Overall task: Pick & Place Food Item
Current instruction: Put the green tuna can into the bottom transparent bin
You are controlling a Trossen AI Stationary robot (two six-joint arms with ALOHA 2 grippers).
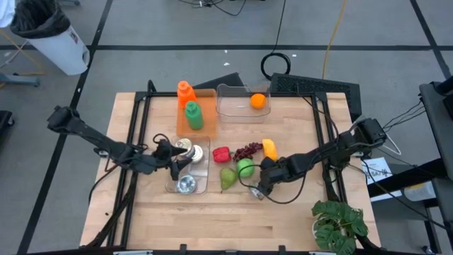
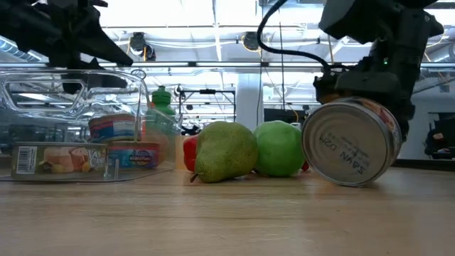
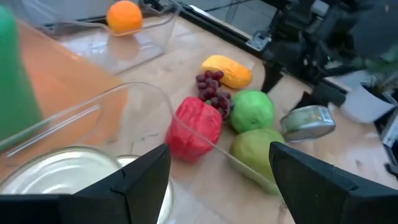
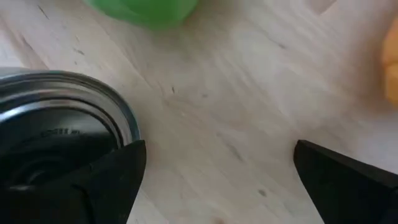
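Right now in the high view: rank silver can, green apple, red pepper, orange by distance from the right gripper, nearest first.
Measured from the right gripper:
1. Silver can, on its side right at the jaws.
2. Green apple, just beyond, toward the table's middle.
3. Red pepper, farther toward the left arm's side.
4. Orange, in the clear bin at the far edge.

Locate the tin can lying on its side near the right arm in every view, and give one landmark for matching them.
High view: the silver tin can on its side lies on the wood below the green apple.
Low view: large at right, its end facing the camera.
Left wrist view: at right, just past the apple.
Right wrist view: at the left edge.
Shared landmark: the green apple, in all four views.
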